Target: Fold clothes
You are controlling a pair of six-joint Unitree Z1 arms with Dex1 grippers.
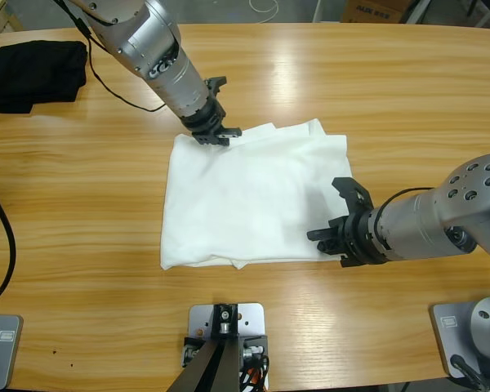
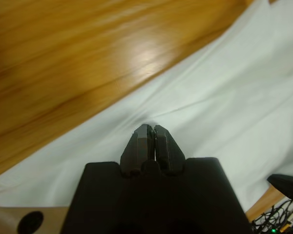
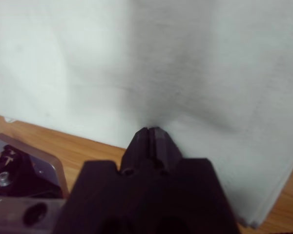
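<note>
White T-shirt (image 1: 249, 196) folded to rough rectangle, mid-table. Left gripper (image 1: 215, 135) at its far edge, left of middle, jaws pressed together with cloth puckered at tips. Right gripper (image 1: 325, 238) at near-right corner, jaws likewise closed against cloth. Black garment (image 1: 33, 73) at table's (image 1: 82, 212) far-left corner, well apart. Bare wood all round shirt.

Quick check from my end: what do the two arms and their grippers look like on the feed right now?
Both arms are silver-grey metal cylinders ending in black grippers. The left gripper has a black cable trailing off its arm across the table. The right gripper sits on an arm whose round joint cap shows a ring of small dark holes.
</note>
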